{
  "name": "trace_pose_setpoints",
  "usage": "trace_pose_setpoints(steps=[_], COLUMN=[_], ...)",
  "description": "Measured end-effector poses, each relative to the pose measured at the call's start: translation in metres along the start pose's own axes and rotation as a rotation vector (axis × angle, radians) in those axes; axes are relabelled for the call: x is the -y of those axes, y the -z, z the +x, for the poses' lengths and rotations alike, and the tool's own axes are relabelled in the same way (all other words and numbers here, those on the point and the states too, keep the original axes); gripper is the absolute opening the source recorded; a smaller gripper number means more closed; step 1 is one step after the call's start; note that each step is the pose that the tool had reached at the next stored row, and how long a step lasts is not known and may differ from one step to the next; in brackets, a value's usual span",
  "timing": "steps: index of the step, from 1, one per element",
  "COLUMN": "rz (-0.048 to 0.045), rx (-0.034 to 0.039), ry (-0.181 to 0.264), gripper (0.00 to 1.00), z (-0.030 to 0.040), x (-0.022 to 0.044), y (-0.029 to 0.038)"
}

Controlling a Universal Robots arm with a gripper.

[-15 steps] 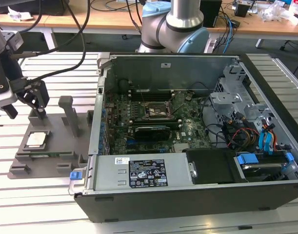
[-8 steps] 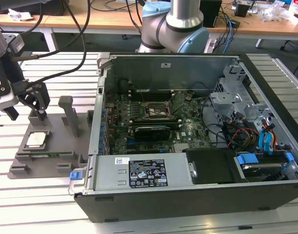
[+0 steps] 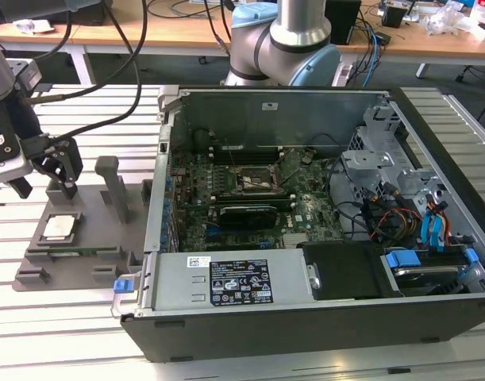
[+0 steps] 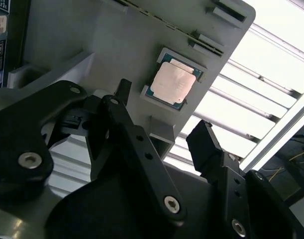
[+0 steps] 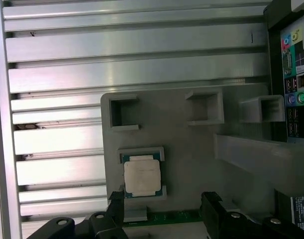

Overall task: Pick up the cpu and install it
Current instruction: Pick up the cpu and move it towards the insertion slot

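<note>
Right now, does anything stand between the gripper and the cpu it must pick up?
Nothing visible does. The open gripper hangs over the grey holder, and in both wrist views the cpu lies bare in its recess.

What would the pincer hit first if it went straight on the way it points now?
Most likely the grey holder, at or just beside the chip seated in it. The open pincer has nothing else ahead of it, though depth is unclear.

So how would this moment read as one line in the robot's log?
jaws: open, empty | position: near cpu | cpu: lying in grey holder beside computer case
</note>
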State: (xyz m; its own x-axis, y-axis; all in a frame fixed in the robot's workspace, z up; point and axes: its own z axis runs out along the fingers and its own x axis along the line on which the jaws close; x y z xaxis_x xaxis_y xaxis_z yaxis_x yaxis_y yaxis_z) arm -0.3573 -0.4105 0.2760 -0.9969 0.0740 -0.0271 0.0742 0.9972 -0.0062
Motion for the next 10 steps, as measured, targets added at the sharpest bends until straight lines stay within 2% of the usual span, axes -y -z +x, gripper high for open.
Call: trace_pose_setpoints(steps=[10], rz=[0.0], rx=[0.0], ry=[0.0], gripper=[0.73], z=[0.0002], x=[0.0], y=[-0.0068])
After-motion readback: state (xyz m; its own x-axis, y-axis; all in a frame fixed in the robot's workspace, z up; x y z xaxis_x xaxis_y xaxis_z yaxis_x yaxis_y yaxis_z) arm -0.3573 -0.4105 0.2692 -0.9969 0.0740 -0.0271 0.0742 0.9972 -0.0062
